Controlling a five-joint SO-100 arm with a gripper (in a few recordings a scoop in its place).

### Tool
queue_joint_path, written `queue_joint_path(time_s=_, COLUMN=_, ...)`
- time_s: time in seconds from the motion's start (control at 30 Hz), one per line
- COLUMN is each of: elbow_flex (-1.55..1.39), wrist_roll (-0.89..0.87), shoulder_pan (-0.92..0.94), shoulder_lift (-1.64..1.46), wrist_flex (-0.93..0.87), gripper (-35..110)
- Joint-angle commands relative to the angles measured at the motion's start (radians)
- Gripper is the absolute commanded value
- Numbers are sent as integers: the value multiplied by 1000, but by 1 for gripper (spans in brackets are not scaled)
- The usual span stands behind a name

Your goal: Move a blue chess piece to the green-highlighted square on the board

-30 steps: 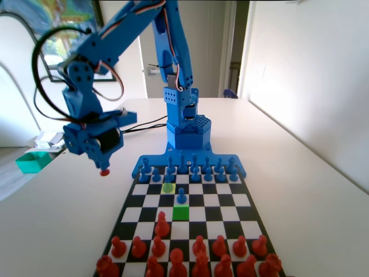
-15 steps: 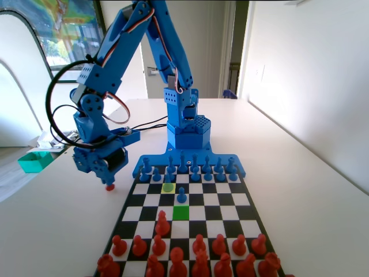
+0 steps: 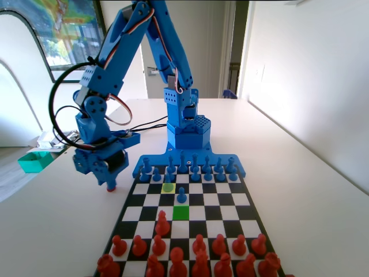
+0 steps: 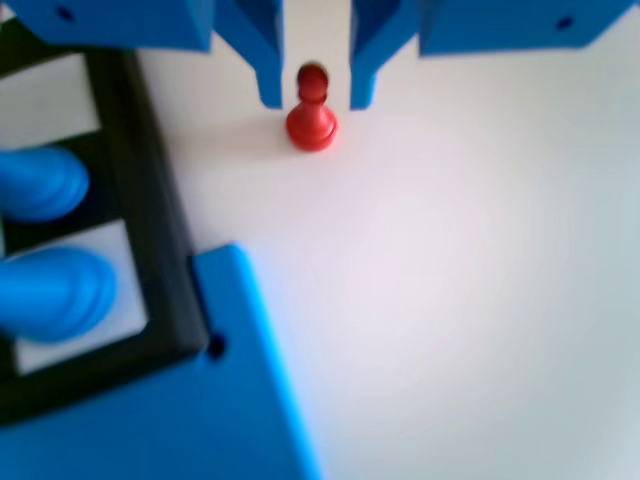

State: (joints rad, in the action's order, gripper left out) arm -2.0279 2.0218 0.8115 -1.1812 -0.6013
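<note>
I see the fingers (image 4: 313, 95) standing either side of a red pawn (image 4: 311, 122) on the worktop (image 4: 480, 280) beside the board (image 3: 225, 199); whether they press it I cannot tell. In the fixed view the pawn is mostly hidden. The blue chess piece (image 3: 181, 196) stands just behind the green-highlighted square (image 3: 181, 213).
</note>
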Motion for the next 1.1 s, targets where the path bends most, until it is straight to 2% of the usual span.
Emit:
queue_joint_path(time_s=0.0, elbow_flex=6, wrist_roll=21, shoulder_pan=23, shoulder_lift=-58, wrist_flex=-41, gripper=12)
queue_joint_path(time_s=0.4, elbow_flex=245, wrist_roll=-15, shoulder_pan=-34, shoulder_lift=-253, wrist_flex=-574, gripper=11)
queue_joint_path(time_s=0.63, elbow_flex=261, wrist_roll=-74, shoulder_pan=-178, shoulder_lift=-334, wrist_flex=-606, gripper=11)
queue_joint_path(time_s=1.07, elbow_flex=117, wrist_roll=-164, shoulder_pan=-531, shoulder_lift=-494, wrist_flex=-525, gripper=11)
